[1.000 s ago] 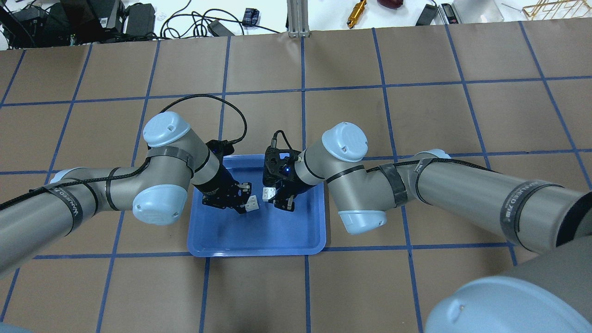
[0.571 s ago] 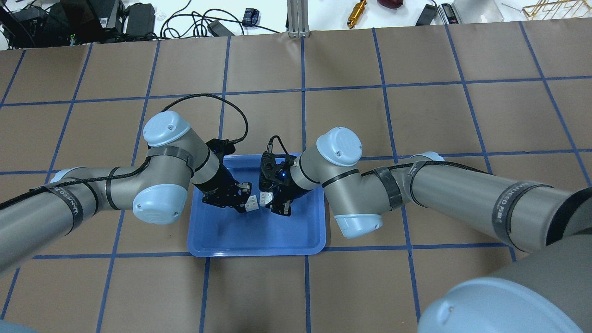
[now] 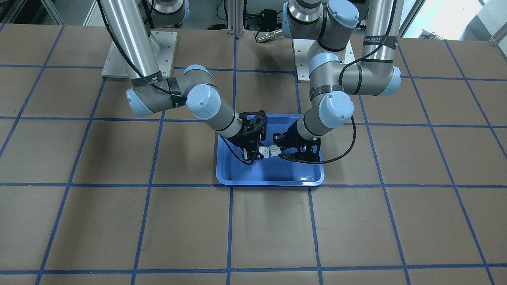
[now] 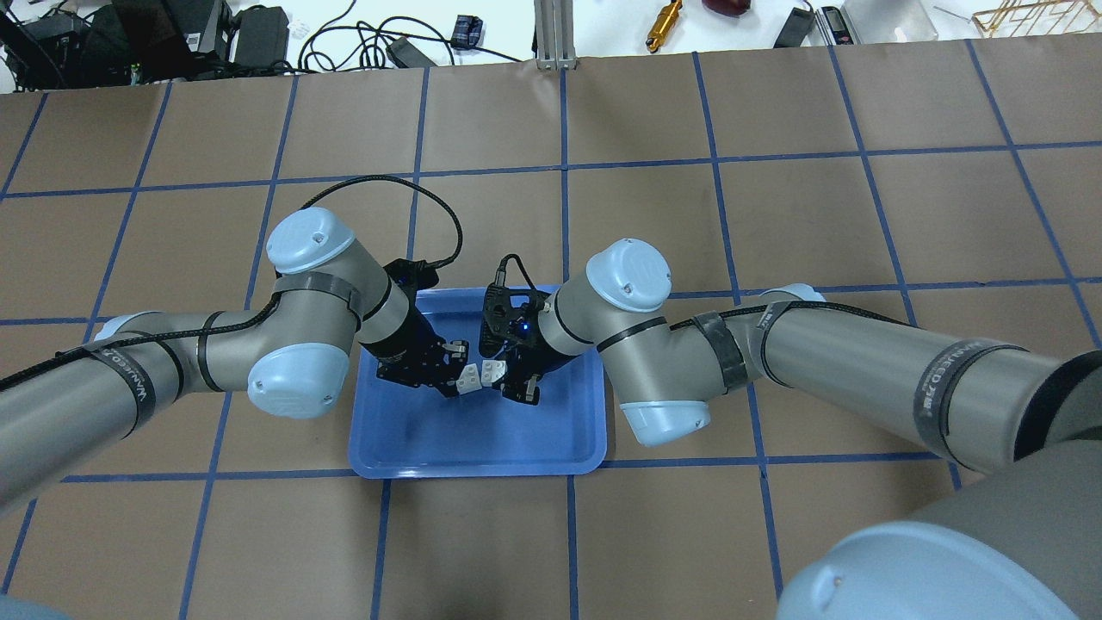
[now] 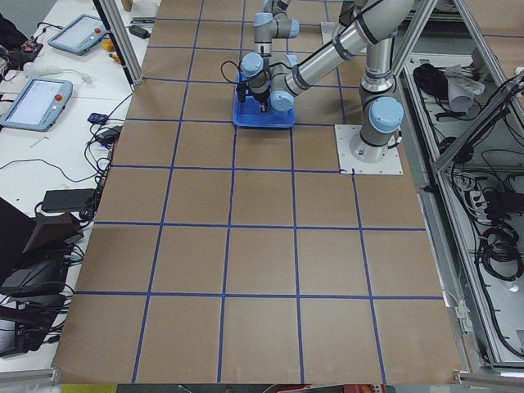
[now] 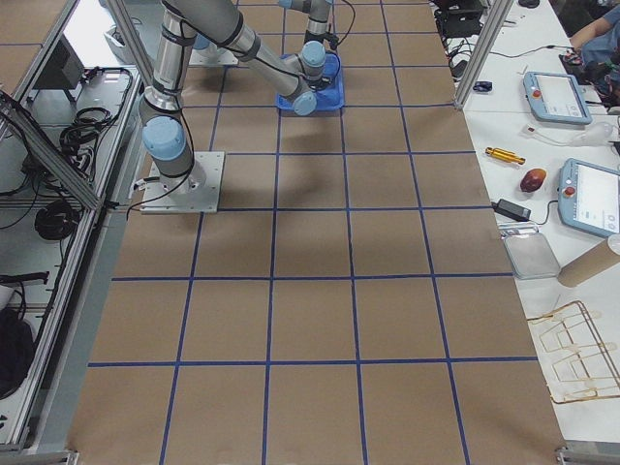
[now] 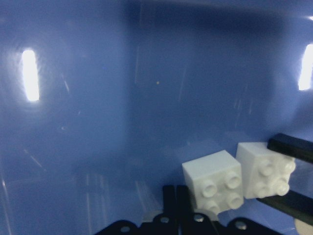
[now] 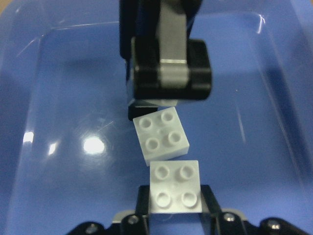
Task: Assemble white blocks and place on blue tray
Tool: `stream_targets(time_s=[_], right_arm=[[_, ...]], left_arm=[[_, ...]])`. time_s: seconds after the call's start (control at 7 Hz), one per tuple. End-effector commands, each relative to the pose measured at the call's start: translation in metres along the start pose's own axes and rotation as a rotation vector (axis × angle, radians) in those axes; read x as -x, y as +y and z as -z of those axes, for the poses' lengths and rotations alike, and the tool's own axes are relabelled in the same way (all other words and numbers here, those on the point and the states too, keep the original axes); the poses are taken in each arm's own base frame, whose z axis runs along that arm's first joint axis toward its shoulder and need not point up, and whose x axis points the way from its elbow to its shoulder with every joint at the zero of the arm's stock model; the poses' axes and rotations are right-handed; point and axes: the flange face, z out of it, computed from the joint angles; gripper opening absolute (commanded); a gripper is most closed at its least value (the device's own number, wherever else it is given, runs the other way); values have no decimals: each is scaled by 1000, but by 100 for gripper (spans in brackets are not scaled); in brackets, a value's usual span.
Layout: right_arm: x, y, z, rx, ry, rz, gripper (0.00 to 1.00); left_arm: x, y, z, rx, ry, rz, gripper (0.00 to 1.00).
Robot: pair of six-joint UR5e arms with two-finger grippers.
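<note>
— What differs from a second ago?
— The right gripper (image 4: 510, 379) has carried its right white block (image 4: 493, 372) across the gap. It now sits just beside the left white block (image 4: 469, 379), which the left gripper (image 4: 455, 372) still rests beside in the same spot.
— Joined?
— No. In the right wrist view the left one is turned askew, a corner at the other's edge; I can't tell if they touch.
— Any writing?
— White letters on a black band (image 4: 947, 383) on the right arm, too small to read.
— Room?
— Both blocks are in the middle of the blue tray (image 4: 482, 469), its rims well apart from either gripper; taped squares of bench (image 4: 775, 215) surround it
</note>
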Motion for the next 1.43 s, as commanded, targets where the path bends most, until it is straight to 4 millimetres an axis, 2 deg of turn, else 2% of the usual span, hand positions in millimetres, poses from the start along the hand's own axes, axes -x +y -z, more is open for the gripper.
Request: stream_targets(time_s=[0.0, 0.43, 0.57, 0.71, 1.0, 1.14, 1.29], right_arm=[[0, -1, 0, -2, 1, 10, 77], [-1, -3, 4, -8, 6, 1, 98], [-4, -3, 9, -9, 17, -2, 100], [-12, -13, 26, -15, 46, -15, 100], [-23, -26, 62, 28, 55, -185, 100], [-42, -18, 86, 92, 63, -259, 100], [-66, -7, 118, 111, 60, -377, 100]], left_arm=[[0, 0, 0, -1, 2, 12, 14], [0, 0, -1, 0, 0, 39, 13], [0, 0, -1, 0, 0, 39, 13], [0, 0, -1, 0, 0, 39, 13], [-1, -3, 1, -5, 2, 31, 13], [-2, -4, 3, -10, 0, 24, 13], [-3, -4, 3, -13, 0, 20, 13]])
